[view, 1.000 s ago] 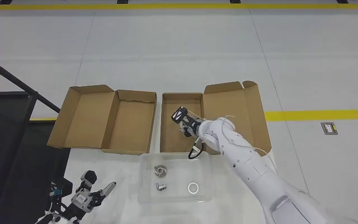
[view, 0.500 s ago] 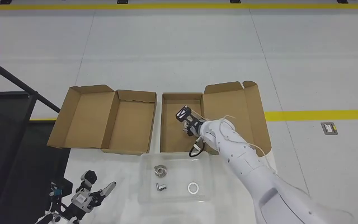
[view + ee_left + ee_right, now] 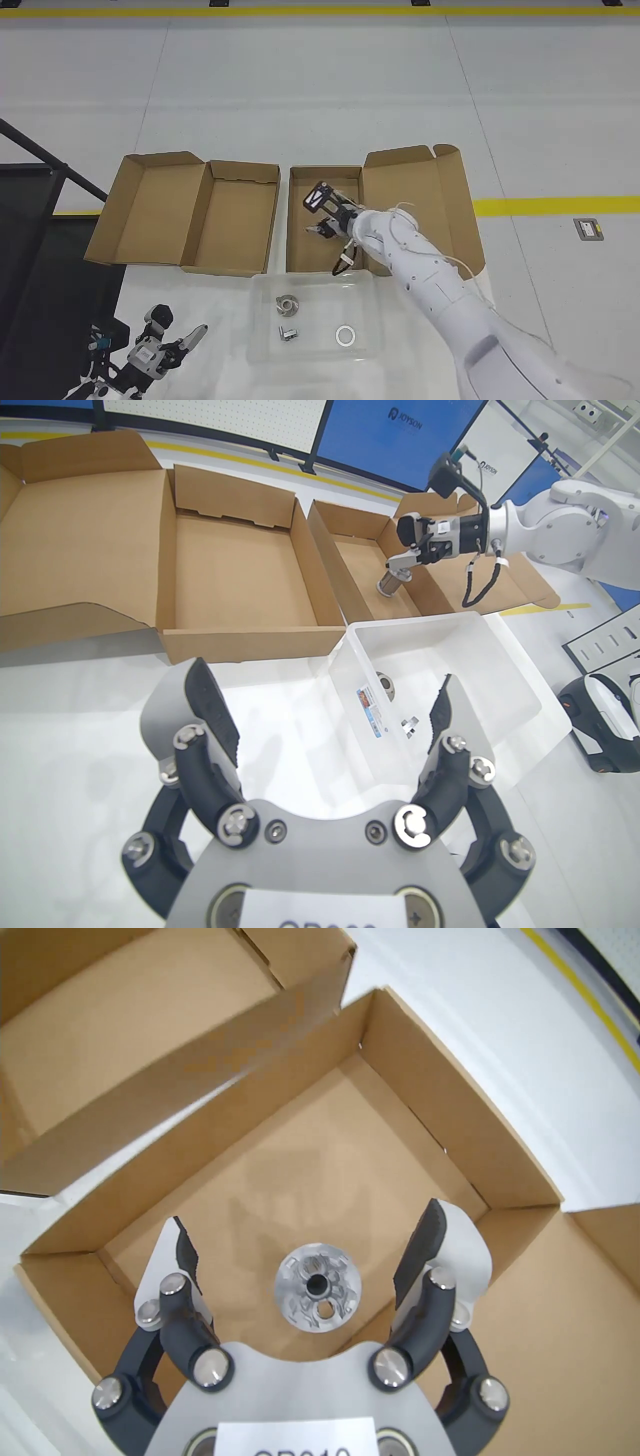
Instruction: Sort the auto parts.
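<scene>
Right tool [image 3: 306,1220] hangs inside the right cardboard box [image 3: 450,1118] with its fingers spread wide. A round metal hub [image 3: 317,1293] sits on the box floor between them and touches neither. Nothing stands between the fingers and the hub.

Just beside this box is the left cardboard box [image 3: 235,215]; both have their lids folded open and stand along the far edge of the worktop [image 3: 75,700]. In front of them, near the middle of the front edge, stands a clear plastic bin [image 3: 415,621]. It holds a flanged metal part [image 3: 287,302], a small fitting [image 3: 288,334] and a metal ring [image 3: 347,335], each apart from the others.

The left tool [image 3: 322,672] hovers over the white worktop by the front left corner, short of the bin, fingers apart and holding nothing. Beyond the boxes a yellow line [image 3: 560,206] crosses the pale floor, and blue panels [image 3: 380,440] stand behind.
</scene>
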Robot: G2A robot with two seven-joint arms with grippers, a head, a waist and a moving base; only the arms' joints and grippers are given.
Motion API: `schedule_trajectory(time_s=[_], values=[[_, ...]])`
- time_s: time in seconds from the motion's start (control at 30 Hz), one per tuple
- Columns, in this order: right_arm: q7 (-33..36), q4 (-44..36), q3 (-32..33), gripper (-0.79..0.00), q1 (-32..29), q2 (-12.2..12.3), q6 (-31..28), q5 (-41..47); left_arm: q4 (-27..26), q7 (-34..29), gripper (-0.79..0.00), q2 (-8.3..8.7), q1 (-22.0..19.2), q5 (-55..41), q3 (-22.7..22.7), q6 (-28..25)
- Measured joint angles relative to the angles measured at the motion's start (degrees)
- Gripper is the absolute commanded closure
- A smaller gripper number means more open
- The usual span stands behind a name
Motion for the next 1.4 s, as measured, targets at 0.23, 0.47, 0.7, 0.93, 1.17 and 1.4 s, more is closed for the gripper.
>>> schedule_trajectory(time_s=[0.23, 0.47, 0.7, 0.93, 1.17, 1.4], values=[[-4.65, -17.28, 3.27, -0.785, -7.98, 5.81, -5.56, -7.71, 0.00, 0.00, -0.785, 0.00, 0.00, 0.00, 0.00, 0.00], [8.14, -50.91, 12.53, -0.785, -25.25, 13.70, -16.05, -15.97, 0.00, 0.00, -0.785, 0.00, 0.00, 0.00, 0.00, 0.00], [24.90, -70.10, 17.90, -0.785, -37.57, 17.41, -30.37, -15.37, 0.00, 0.00, -0.785, 0.00, 0.00, 0.00, 0.00, 0.00], [27.90, -70.19, 18.09, -0.785, -37.92, 17.51, -30.44, -14.86, 0.00, 0.00, -0.785, 0.00, 0.00, 0.00, 0.00, 0.00], [29.42, -67.23, 15.43, -0.785, -37.00, 17.63, -34.24, -17.07, 0.00, 0.00, -0.785, 0.00, 0.00, 0.00, 0.00, 0.00], [38.10, -60.20, 9.82, -0.557, -31.96, 17.02, -34.23, -12.23, 0.00, 0.00, -0.785, 0.00, 0.00, 0.00, 0.00, 0.00]])
